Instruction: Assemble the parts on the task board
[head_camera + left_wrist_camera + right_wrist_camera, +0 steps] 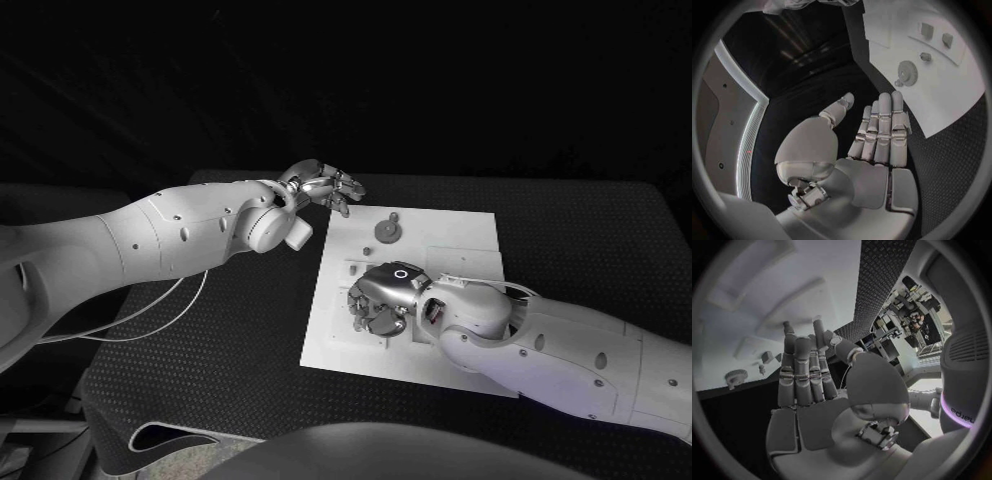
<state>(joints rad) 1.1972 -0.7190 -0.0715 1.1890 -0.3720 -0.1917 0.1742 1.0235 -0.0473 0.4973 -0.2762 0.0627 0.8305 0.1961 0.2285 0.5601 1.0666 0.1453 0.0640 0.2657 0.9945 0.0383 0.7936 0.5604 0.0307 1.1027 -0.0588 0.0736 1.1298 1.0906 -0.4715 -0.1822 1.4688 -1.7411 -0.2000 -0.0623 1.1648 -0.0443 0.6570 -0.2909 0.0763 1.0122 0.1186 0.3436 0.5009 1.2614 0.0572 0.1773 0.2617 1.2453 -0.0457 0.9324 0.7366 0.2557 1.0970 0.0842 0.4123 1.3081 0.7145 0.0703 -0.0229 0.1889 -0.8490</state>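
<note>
All three views show gear [907,68] flat on white board [954,95]; left hand [870,135] and right hand [811,375] both open, empty.

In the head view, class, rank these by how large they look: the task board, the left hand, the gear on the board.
1. Task board, clearly largest.
2. Left hand, at the board's far left corner, holding nothing.
3. Gear, smallest.

The hand may sit above the table, nearer the camera, so its lead over the gear is less sure.
</note>
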